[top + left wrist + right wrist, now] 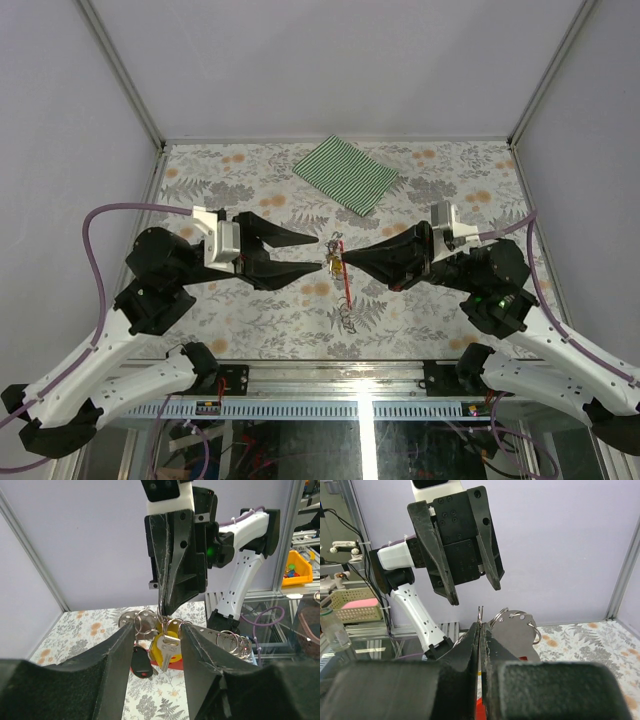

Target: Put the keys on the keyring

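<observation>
The right gripper [354, 257] is pinching the keyring [346, 285]. The left gripper [320, 252] is spread, and a yellow key [167, 649] hangs at its fingertips. A green striped cloth [346, 173] lies well behind.

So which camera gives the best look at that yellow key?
The left wrist view: the yellow key hangs close and sharp there. The top view shows only a yellow speck; the right wrist view shows none of it.

keys [165, 649]: yellow-headed, dangling | keyring [346, 285]: red strap, seemingly held roughly level
</observation>
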